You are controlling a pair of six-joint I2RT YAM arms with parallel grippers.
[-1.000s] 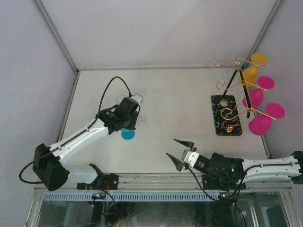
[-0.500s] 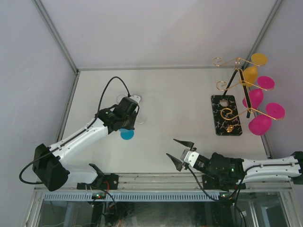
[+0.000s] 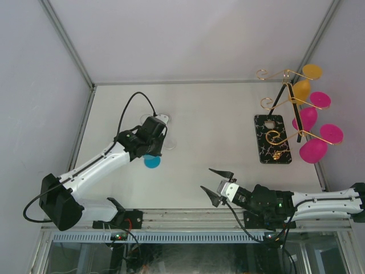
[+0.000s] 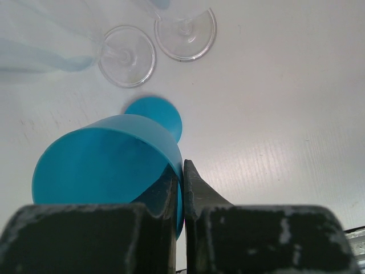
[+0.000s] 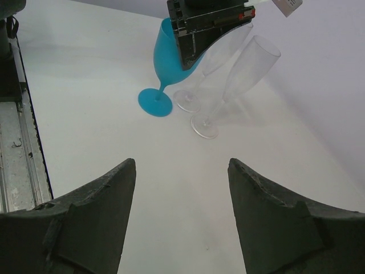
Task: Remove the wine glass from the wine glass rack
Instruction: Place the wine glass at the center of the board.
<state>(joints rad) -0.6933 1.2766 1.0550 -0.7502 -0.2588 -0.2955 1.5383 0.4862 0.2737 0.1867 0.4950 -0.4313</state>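
Note:
A blue wine glass (image 3: 152,162) is away from the rack, at the table's left middle. It leans, with its foot on or just above the table. My left gripper (image 3: 152,153) is shut on its rim, one finger inside the bowl (image 4: 108,165) and one outside (image 4: 197,185). The right wrist view shows the same grip on the blue glass (image 5: 165,51). The wine glass rack (image 3: 272,138), gold wire on a black marbled base, stands at the right with pink glasses (image 3: 313,151) and one yellow glass (image 3: 301,88) hanging from it. My right gripper (image 3: 206,178) is open near the front edge, holding nothing.
Two clear flutes (image 5: 239,74) stand right behind the blue glass, their round feet (image 4: 126,56) close to its foot. A metal frame rail (image 3: 80,131) runs along the table's left side and walls close in at the back and right.
The left jaws have closed a little tighter on the blue glass's rim, and the glass has shifted slightly to the left. The right arm has not moved.

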